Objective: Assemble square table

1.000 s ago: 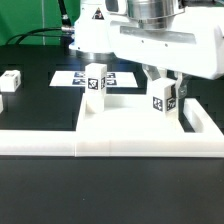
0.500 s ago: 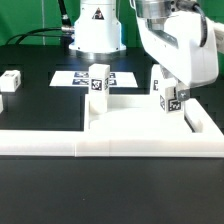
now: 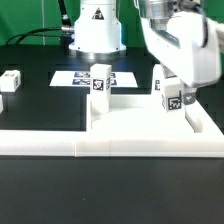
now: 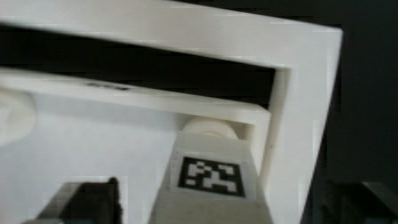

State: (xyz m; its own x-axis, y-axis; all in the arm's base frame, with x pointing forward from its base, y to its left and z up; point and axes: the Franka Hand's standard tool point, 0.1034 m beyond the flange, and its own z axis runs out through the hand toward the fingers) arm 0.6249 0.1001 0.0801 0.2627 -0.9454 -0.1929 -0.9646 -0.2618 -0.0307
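gripper (image 4: 217, 205): hanging released, fingers straddling leg (image 3: 170, 98) without touching | leg: standing on slab (image 3: 135, 125) corner, exterior view's right | slab: lying flat on surface (image 3: 40, 115), against rail (image 3: 110, 148) | second leg (image 3: 98, 82): standing on slab

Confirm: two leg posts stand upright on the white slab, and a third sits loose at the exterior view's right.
Wrong side: the exterior view shows the third leg post at its left. The first leg post and the second leg post do stand upright on the white slab.
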